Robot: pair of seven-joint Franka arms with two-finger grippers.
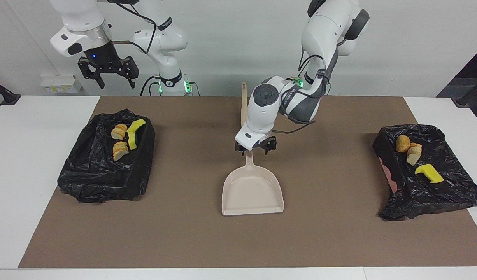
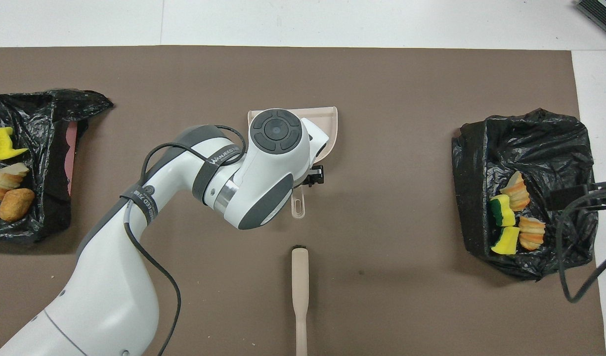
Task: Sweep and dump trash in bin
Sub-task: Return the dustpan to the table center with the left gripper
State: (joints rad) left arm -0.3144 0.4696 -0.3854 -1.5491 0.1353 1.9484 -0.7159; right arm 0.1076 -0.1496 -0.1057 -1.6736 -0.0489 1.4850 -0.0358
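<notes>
**Dustpan down, all trash sits in the bin bags**

Left tool (image 1: 256, 149) is over the dustpan (image 1: 253, 190) handle at mid-worktop, fingers spread to either side of the handle and gripping nothing. The pan lies flat on the brown mat (image 1: 339, 241), empty.

Right tool (image 1: 108, 74) hangs high over its own end of the worktop, spread, waiting.

Trash location:
- four pieces (image 1: 125, 136) (bread-like chunks, yellow/green sponge bits) on the black bag (image 1: 102, 175) at the right arm's end
- three pieces (image 1: 413, 157) (orange chunk, cream chunk, yellow sponge) on the black bag (image 1: 437, 194) at the left arm's end
- no scrap visible on the mat itself

Key geometry: the dustpan's long axis runs toward and away from the robots, handle end nearer to them, open mouth pointing away. The left tool sits right above that handle. The brush (image 2: 300, 296) lies on nearly the same line, nearer to the robots than the pan, well apart from it, handle end toward the robots. The left arm is already over that centre line; the right is off to its own end.

Judgement: sweeping and dumping look done. What remains is lifting the left tool straight up off the handle so the pan isn't dragged.
</notes>
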